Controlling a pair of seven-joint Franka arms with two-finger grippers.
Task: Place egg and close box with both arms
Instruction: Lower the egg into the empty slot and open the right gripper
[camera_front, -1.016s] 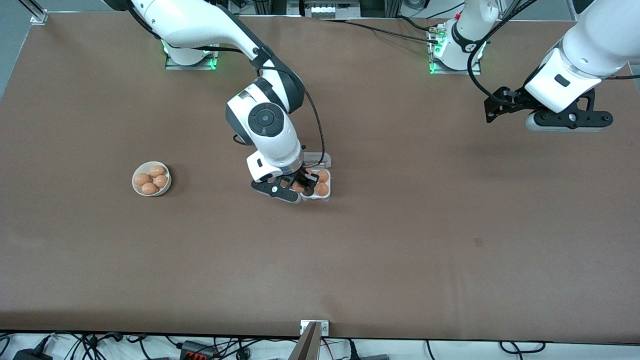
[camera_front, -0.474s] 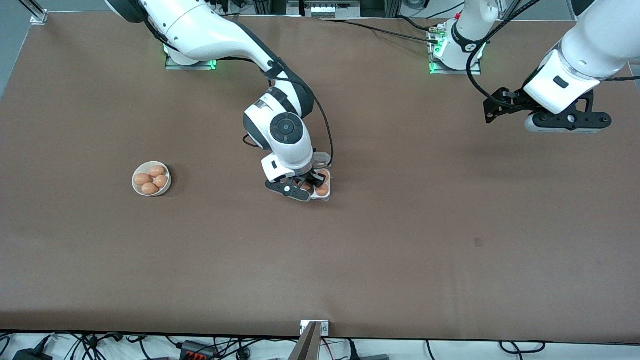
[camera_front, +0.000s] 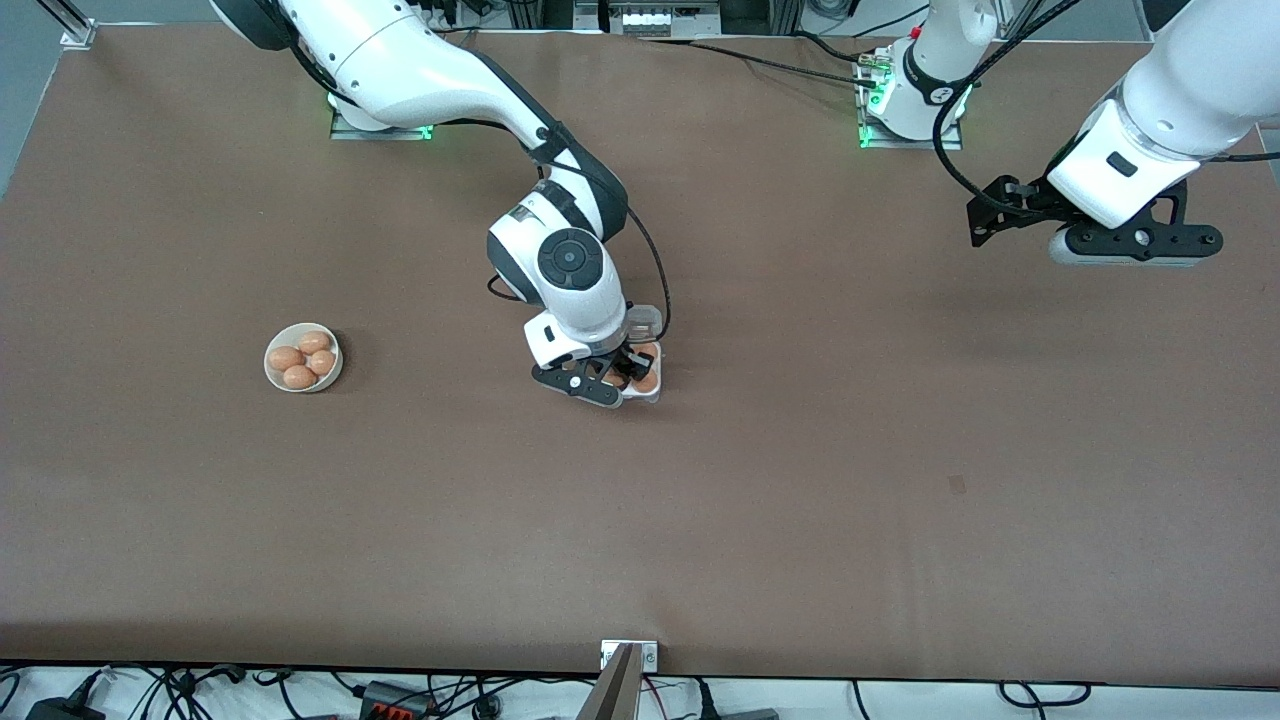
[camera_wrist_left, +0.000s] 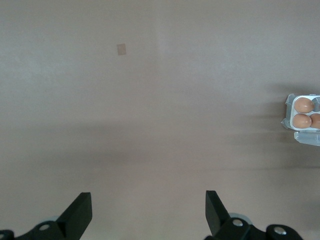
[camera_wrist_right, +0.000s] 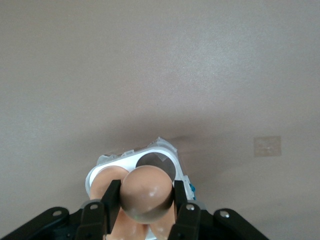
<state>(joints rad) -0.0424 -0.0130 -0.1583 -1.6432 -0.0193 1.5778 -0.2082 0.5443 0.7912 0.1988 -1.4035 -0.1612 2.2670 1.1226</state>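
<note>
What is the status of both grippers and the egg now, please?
Right gripper over the white four-cell egg carton, jaws shut on the smooth orange-brown egg. Left gripper waits open over bare table. One carton cell free; nothing in the way.

The table (camera_front: 800, 480) is plain brown; the arms (camera_front: 420, 70) are white with black bands; the grippers (camera_front: 622, 375) are black; the egg (camera_wrist_right: 147, 194) is orange-brown; the box (camera_wrist_right: 100, 172) is white; the bowl (camera_front: 335, 375) is off-white.
</note>
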